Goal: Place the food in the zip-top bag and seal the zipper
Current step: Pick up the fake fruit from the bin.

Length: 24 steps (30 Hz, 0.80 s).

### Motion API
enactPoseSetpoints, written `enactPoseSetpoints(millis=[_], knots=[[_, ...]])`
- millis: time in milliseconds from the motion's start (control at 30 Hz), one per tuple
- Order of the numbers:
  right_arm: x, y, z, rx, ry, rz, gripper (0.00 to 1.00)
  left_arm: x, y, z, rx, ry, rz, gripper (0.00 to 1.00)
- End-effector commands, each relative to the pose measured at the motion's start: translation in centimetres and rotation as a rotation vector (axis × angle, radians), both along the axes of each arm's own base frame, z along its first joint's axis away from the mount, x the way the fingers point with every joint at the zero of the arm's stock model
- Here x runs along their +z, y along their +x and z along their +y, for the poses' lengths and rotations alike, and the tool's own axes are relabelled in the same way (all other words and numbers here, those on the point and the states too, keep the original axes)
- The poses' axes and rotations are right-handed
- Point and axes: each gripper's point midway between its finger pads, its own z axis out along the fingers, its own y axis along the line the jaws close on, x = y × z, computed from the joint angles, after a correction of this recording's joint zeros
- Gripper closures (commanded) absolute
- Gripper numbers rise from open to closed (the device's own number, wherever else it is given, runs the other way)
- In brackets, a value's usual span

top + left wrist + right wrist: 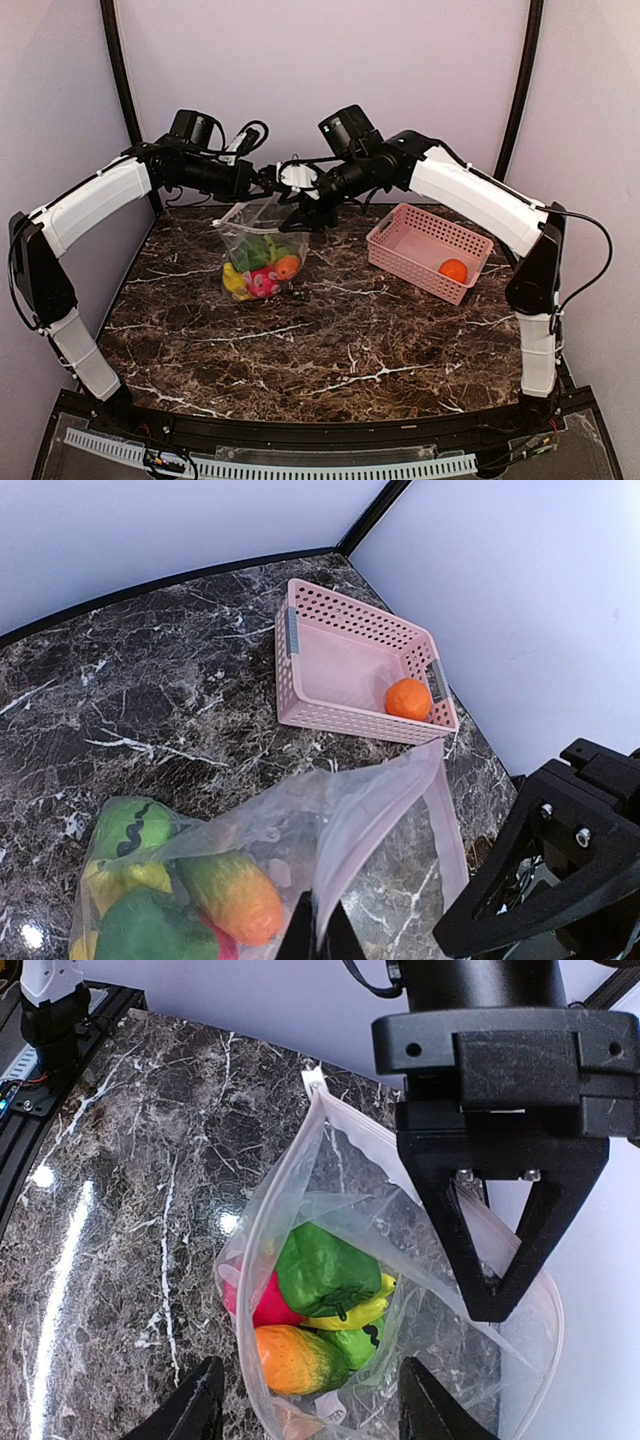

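I read everything off the bag [262, 240]. The marble table [330, 350] lies under it, and the bag's filled bottom seems to rest on it. The left arm [95, 205] reaches in from the bag's left and the right arm [470, 195] from its right, and the two meet just above the bag's mouth. The pink basket [412, 268] stands well to the bag's right, apart from it.

The bag hangs upright with its mouth open. The left gripper [320, 935] has its jaws pinched narrow on the bag's rim, right on the zipper [375, 825], which loops up and away from the fingertips, still unpressed. The right gripper [315, 1405] has its jaws spread wide. In its wrist view the lower half of the bag fills the gap between the two fingers, and I cannot tell whether either finger touches the plastic.

Most of the food [262, 275] is heaped at the bag's bottom: green, yellow, pink and orange-green pieces pressed together. One orange [453, 268] is outside the bag, in the basket's near right corner.
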Motion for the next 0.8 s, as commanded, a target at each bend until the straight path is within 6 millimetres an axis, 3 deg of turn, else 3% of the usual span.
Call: enactPoseSetpoints(millis=[0,167,267,433,533,633,767], knots=[[2.5,0.8,-1.7,-0.065,0.030,0.008,0.44,1.8,-0.8,0.0,-0.019,-0.019,-0.046,0.99],[5.3,2.3,-6.1,-0.130,0.108,0.134,0.44,2.4,-0.4,0.0,-0.017,-0.014,-0.074,0.99],[5.0,4.2,-10.0,-0.212,0.130,0.215,0.44,3.2,-0.1,0.0,-0.015,-0.007,-0.095,0.99],[1.1,8.2,-18.0,-0.434,0.113,0.352,0.42,2.9,0.2,-0.8,-0.038,-0.039,-0.068,0.99],[-3.0,10.2,-23.9,-0.623,0.047,0.452,0.39,3.2,0.0,-1.0,-0.043,-0.054,-0.071,0.99],[-7.6,10.9,-29.2,-0.791,-0.088,0.548,0.38,3.0,0.0,-0.9,-0.039,-0.051,-0.071,0.99],[-11.4,10.4,-34.1,-0.930,-0.156,0.649,0.37,2.0,0.1,-1.0,-0.037,-0.051,-0.042,0.99]])
